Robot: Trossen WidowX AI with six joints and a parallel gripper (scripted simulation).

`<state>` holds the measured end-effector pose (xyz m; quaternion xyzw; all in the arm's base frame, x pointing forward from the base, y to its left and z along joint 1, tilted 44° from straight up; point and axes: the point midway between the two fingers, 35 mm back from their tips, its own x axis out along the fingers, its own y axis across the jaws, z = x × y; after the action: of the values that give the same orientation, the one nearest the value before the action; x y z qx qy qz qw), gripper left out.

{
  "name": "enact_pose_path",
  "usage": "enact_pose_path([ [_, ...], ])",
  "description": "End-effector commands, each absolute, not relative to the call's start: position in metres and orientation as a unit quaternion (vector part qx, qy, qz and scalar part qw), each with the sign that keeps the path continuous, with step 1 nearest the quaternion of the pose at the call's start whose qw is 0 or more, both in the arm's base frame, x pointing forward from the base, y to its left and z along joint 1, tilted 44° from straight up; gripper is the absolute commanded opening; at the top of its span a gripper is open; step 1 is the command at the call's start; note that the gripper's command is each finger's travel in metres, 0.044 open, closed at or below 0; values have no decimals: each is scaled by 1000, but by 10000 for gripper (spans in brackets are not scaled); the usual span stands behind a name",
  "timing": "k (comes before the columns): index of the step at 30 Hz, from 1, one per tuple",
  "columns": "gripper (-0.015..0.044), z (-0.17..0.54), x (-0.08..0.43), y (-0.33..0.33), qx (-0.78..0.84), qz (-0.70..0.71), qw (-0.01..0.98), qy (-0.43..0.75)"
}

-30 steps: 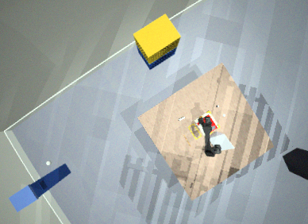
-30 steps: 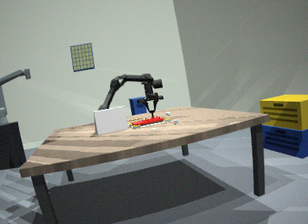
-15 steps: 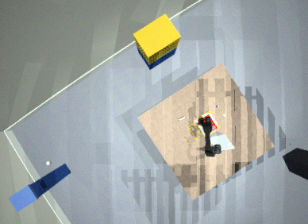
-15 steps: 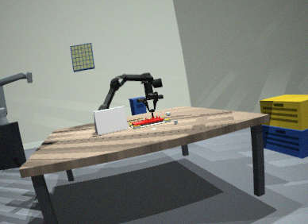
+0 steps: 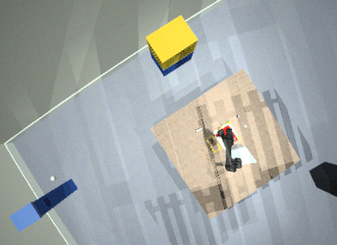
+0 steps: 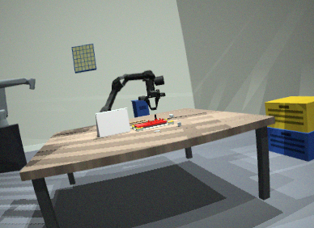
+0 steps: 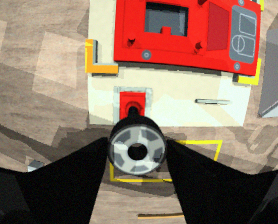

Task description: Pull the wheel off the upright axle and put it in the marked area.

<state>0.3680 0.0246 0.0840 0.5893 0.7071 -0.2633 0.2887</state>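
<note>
The wheel point(image 7: 121, 150), with a grey spoked face and a dark rim, is between my fingertips in the wrist view. My gripper point(image 7: 137, 144) point(image 6: 154, 107) is shut on it. The upright black axle point(image 7: 134, 109) point(image 6: 155, 116) stands on a small red base point(image 7: 125, 98); in the exterior view the fingertips are above its top, with a gap between. The wheel is off the axle. The marked area, a yellow outline point(image 7: 200, 142), lies on the table beyond the wheel in the wrist view, partly hidden by the wheel and fingers.
A red panel point(image 7: 195, 57) point(image 6: 150, 124) sits on a pale board point(image 7: 177, 107) beside the axle, with orange and yellow corner brackets. A white upright panel point(image 6: 113, 122) stands near it. Small light blocks point(image 6: 179, 124) lie on the wooden table point(image 6: 218, 123).
</note>
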Motion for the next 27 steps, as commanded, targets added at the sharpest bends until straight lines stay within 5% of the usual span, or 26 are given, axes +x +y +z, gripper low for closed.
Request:
enact_pose_path([
  [1, 0, 95, 360, 34, 589, -264, 287, 708],
  [27, 0, 151, 300, 79, 587, -264, 288, 709],
])
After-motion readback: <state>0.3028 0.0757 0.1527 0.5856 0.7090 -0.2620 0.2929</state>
